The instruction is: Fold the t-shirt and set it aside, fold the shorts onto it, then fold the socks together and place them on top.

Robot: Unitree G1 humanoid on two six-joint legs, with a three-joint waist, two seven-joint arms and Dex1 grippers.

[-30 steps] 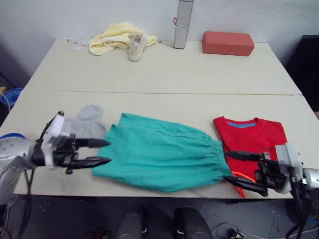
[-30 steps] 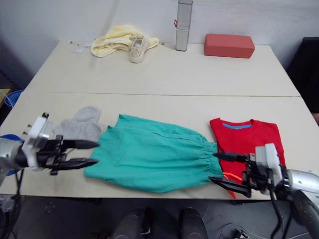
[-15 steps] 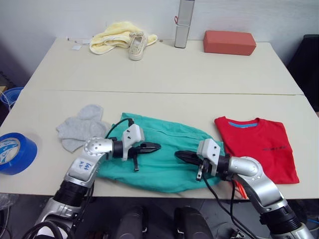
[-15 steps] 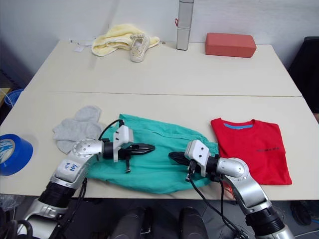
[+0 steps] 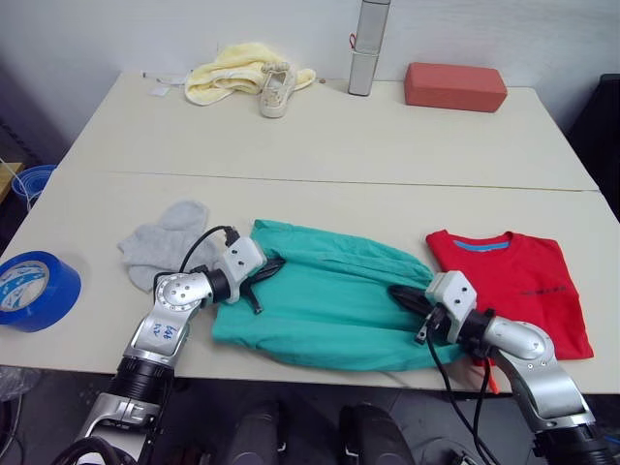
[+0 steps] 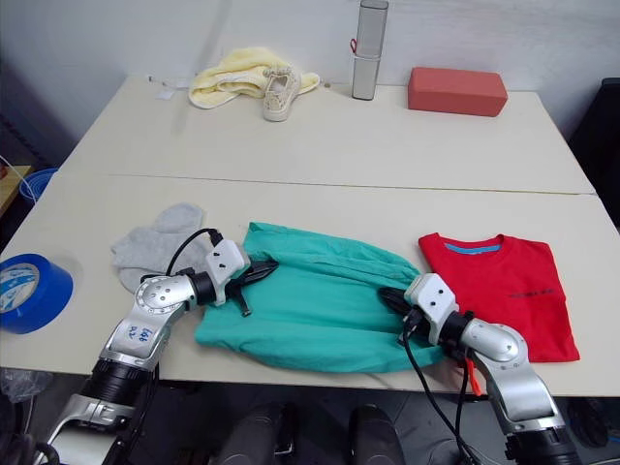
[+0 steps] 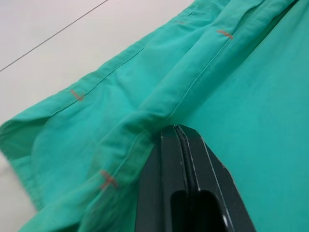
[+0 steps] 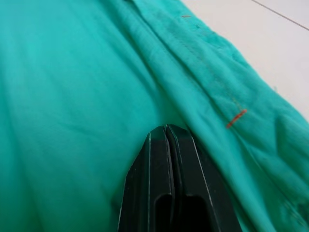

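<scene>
shorts (image 5: 329, 308): lower centre, part-folded, both jaws clenched against its cloth
t-shirt (image 5: 513, 291): folded, lower right
socks (image 5: 165, 244): lower left, untouched

teal shorts (image 5: 325, 305) between socks (image 5: 165, 244), t-shirt (image 5: 518, 286)

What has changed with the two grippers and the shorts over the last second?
Both arms swung in from the table's front corners onto the shorts. The left gripper and right gripper, open a second ago, now have their fingers shut against folds of the teal cloth, and the shorts look more bunched. The t-shirt, socks and blue tape roll lie as they were.
</scene>
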